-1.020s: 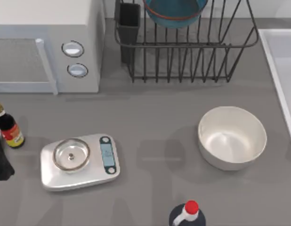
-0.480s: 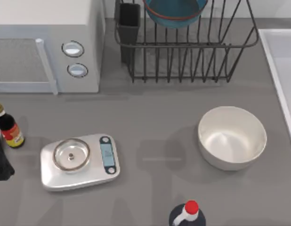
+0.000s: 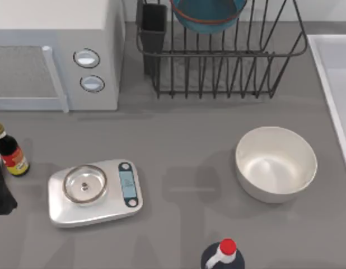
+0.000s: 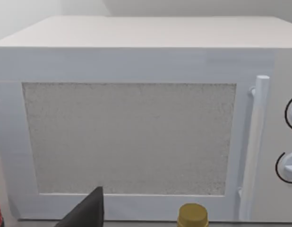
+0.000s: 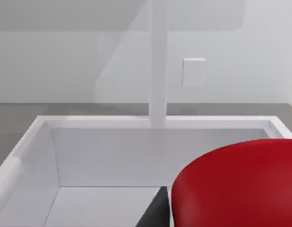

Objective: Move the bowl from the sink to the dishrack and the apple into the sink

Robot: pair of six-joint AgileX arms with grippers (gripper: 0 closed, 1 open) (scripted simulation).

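Grey table [image 3: 190, 140] w/ microwave [image 3: 55, 50], scale [image 3: 94, 192], white bowl [image 3: 275, 162], dishrack [image 3: 218, 61].

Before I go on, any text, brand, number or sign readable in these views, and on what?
None can be read.
Small bottle at the top view's left edge: red and yellow label, print too small to read.
Kitchen scale: display strip blank, its buttons unmarked.
Microwave: two round dials, no legible marks.
Red-capped bottle: no label visible.

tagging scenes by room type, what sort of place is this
Most likely a kitchen counter, rendered in simulation: a white microwave stands beside a black wire dishrack holding a blue bowl, and a pale sink sits at the right.
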